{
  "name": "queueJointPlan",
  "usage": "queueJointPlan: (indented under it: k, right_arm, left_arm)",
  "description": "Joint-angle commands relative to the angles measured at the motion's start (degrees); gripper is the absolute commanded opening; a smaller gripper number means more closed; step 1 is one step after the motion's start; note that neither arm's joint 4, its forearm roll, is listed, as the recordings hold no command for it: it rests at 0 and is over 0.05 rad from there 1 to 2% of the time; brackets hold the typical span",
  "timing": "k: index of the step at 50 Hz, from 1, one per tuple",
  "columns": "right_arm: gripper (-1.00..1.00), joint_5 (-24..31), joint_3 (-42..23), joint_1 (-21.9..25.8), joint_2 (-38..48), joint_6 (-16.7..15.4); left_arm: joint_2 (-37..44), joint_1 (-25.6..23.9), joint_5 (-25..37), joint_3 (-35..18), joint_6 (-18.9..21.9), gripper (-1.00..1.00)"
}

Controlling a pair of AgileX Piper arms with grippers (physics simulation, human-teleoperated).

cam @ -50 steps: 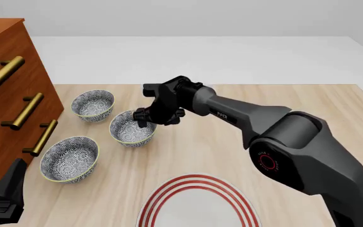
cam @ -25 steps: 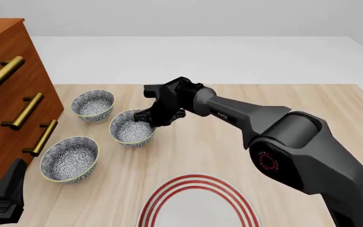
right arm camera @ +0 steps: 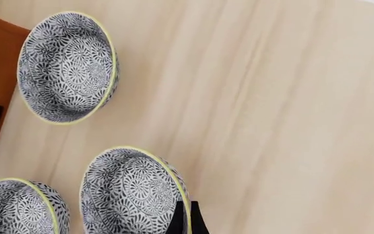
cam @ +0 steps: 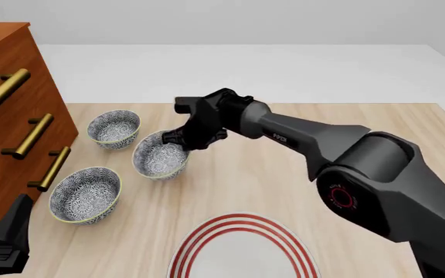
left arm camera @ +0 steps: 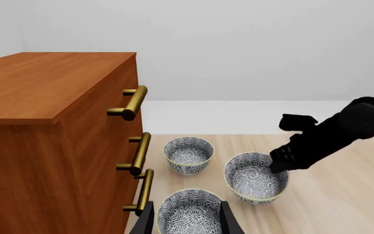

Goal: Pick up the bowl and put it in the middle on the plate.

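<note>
White lettering runs along the right arm's forearm (cam: 284,138) in the front view, too small to read for certain. A red ring mark sits on its elbow joint (cam: 340,198).

The right gripper (cam: 182,138) has its jaws pinched on the far-right rim of the bowl (cam: 159,157), one finger inside and one outside; the right wrist view shows the two dark fingertips (right arm camera: 184,222) nearly together with the pale rim between them. The bowl tilts, with its right side raised.

It is the middle of three look-alikes on the tabletop (cam: 300,185), near the dresser (cam: 10,104), well apart from the plate (cam: 242,252) at the front edge.

The left gripper (left arm camera: 185,219) hangs at the near left, jaws parted, holding nothing, with the nearest bowl (left arm camera: 188,213) seen between its fingers.
</note>
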Motion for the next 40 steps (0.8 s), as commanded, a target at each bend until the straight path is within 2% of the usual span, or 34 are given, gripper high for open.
queueJointPlan:
  k: [1,3,5,6,8,9,11,12,26,34,40]
  right_arm:
    - [-1.0,-2.82,5.4,0.37,-7.54,3.17]
    - [-1.0,-3.91,7.47,0.88,-9.84,4.56]
    - [-1.0,-4.62,9.44,0.65,-13.24,4.29]
    - [-1.0,-5.27,11.0,1.12,-14.49,5.9]
    - [-1.0,-5.6,12.27,0.88,-16.95,5.15]
    - [-1.0,-6.56,14.52,1.69,-19.03,7.04]
    - [-1.0,-6.84,16.35,1.25,-22.44,6.32]
    - [-1.0,-7.23,17.84,1.3,-23.98,7.22]
    - [-1.0,-7.15,36.12,-0.87,-47.51,4.8]
    - [-1.0,-4.82,42.9,-2.68,-57.73,3.27]
    - [-1.0,-4.42,49.34,-2.76,-63.58,3.85]
  left_arm:
    - [0.0,0.0,0.0,0.0,0.0,1.0]
    - [0.0,0.0,0.0,0.0,0.0,1.0]
    - [0.0,0.0,0.0,0.0,0.0,1.0]
    - [0.0,0.0,0.0,0.0,0.0,1.0]
    - [0.0,0.0,0.0,0.0,0.0,1.0]
    - [0.0,0.0,0.0,0.0,0.0,1.0]
    - [0.0,0.0,0.0,0.0,0.0,1.0]
    - [0.0,0.0,0.0,0.0,0.0,1.0]
    - [0.0,0.0,0.0,0.0,0.0,1.0]
    - [0.0,0.0,0.0,0.0,0.0,1.0]
    - [0.0,0.0,0.0,0.0,0.0,1.0]
